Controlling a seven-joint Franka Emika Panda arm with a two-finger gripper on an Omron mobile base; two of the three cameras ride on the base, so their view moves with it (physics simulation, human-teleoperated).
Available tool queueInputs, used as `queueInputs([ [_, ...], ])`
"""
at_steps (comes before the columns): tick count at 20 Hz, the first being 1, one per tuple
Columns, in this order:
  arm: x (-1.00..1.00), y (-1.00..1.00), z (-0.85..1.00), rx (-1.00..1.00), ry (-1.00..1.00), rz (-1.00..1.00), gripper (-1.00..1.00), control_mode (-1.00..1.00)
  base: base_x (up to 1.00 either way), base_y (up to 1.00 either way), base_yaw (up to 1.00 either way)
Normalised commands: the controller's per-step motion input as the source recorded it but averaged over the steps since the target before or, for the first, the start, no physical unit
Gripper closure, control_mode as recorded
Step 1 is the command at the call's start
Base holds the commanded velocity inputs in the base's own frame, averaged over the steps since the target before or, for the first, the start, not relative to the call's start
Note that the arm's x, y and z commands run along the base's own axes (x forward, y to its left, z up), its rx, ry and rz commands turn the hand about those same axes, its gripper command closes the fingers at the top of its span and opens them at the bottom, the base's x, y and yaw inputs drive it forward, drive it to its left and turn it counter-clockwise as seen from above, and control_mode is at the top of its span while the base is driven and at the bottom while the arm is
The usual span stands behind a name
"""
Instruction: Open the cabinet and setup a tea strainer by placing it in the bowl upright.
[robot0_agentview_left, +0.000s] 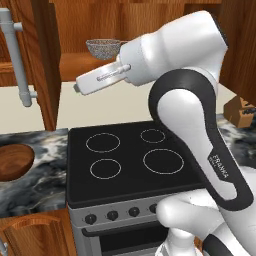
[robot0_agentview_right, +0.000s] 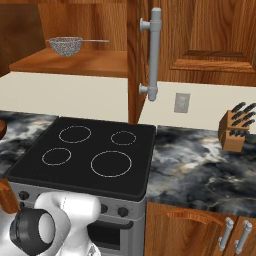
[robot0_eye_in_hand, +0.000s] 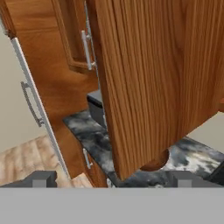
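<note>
Left base view: the reddish-brown wooden wall cabinet (robot0_agentview_left: 45, 65) stands open; the silver wire-mesh tea strainer (robot0_agentview_left: 103, 47) rests on its shelf; the dark wooden bowl (robot0_agentview_left: 12, 161) sits on the marbled surface (robot0_agentview_left: 30, 195), left of the black stove (robot0_agentview_left: 125, 160).

Right base view: the strainer's handle points right.

Hand view: the pincer (robot0_eye_in_hand: 111, 180) is released, empty, facing a door edge.

Judgement: opening done; next, reach for the strainer.
</note>
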Motion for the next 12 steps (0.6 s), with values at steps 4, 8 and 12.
queueInputs([
  [4, 0.00, -0.71, 0.00, -0.22, 0.00, -0.15, -1.00, -1.00, 0.00, 0.00, 0.00],
  [8, 0.00, -0.66, -0.04, -0.31, -0.02, -0.15, -1.00, -1.00, 0.00, 0.00, 0.00],
  [12, 0.00, -0.65, -0.08, -0.38, -0.03, -0.14, -1.00, -1.00, 0.00, 0.00, 0.00],
])
